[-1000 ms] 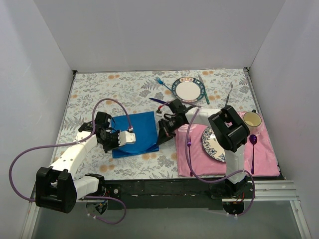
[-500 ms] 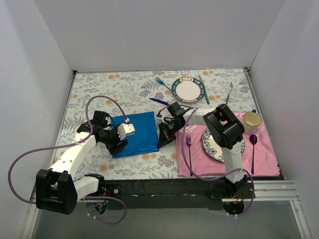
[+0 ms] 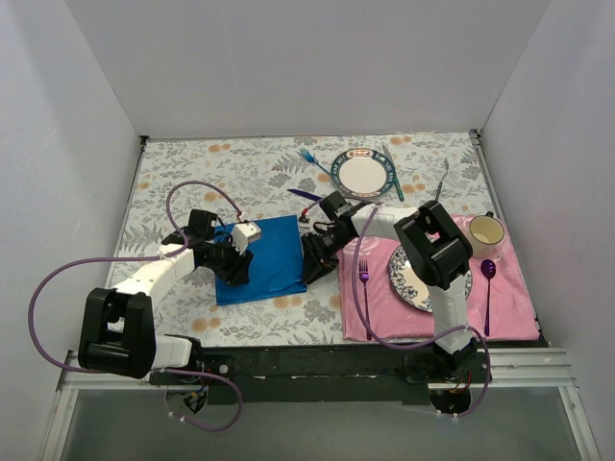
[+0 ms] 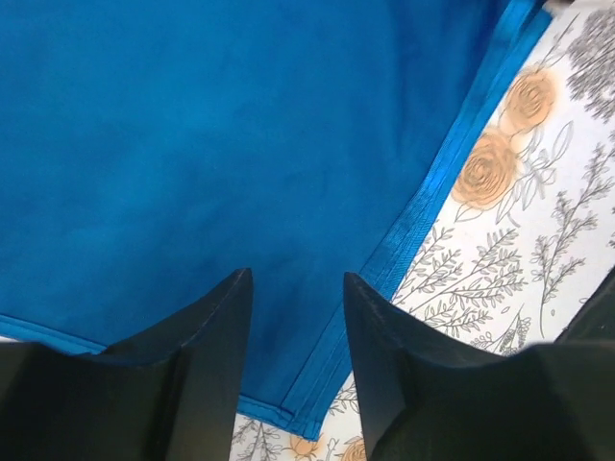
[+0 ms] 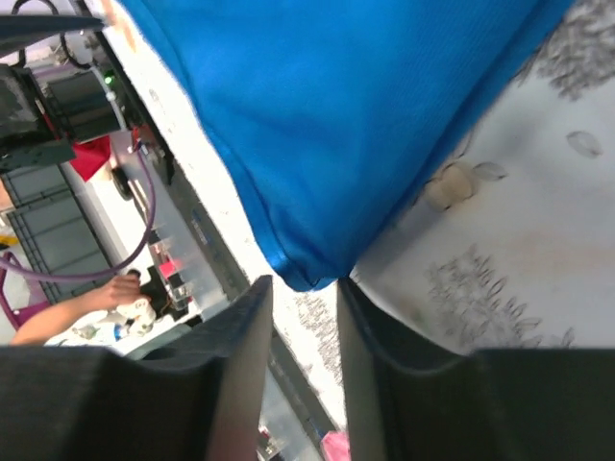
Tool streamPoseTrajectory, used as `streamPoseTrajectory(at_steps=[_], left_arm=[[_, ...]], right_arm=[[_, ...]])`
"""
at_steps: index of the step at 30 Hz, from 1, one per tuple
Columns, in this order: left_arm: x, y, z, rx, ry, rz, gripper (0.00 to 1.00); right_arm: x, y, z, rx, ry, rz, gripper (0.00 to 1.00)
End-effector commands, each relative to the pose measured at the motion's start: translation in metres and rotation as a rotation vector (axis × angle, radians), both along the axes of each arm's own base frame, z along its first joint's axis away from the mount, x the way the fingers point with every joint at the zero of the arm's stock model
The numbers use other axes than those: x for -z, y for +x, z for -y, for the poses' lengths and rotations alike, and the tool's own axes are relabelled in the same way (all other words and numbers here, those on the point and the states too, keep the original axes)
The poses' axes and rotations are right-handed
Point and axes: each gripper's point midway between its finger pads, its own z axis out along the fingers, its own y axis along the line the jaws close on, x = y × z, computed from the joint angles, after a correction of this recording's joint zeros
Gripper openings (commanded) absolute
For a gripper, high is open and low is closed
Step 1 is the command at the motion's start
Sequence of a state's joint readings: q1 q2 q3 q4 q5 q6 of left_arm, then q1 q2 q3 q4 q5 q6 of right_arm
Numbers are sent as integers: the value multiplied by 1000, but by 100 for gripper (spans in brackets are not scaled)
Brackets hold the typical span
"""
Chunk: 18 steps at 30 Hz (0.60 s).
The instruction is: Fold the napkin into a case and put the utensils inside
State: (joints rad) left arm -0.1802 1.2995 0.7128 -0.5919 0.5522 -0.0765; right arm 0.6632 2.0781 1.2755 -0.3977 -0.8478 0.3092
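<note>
Now the bright royal-blue cloth napkin (image 3: pixel 267 252) lies flat on the floral-printed table (image 3: pixel 192 173), nearer its near edge than its far one and just left of the pink placemat (image 3: pixel 384 312). The left gripper (image 4: pixel 293 322) is low over the cloth's left part, beside a hemmed edge. Its black fingers (image 4: pixel 207 355) are spread with nothing between them. The right gripper (image 5: pixel 306 331) sits at the napkin's right edge, fingers slightly parted, with a cloth corner at their tips. The slim light-blue plastic fork (image 3: pixel 309 157) and slim dark purple knife (image 3: pixel 306 194) lie toward the far edge, apart from the napkin.
</note>
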Motion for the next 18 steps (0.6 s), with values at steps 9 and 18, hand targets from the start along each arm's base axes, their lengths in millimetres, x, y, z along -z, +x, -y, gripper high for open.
streamPoseTrajectory(at_steps=[9,18], left_arm=[[35,-24,-19,79,112,-14,28],[40,-26,-22,111,139,0,27]], right_arm=[[-99,63,-11,-32,208,182,43],[-89,132,-56,123,277,248,44]])
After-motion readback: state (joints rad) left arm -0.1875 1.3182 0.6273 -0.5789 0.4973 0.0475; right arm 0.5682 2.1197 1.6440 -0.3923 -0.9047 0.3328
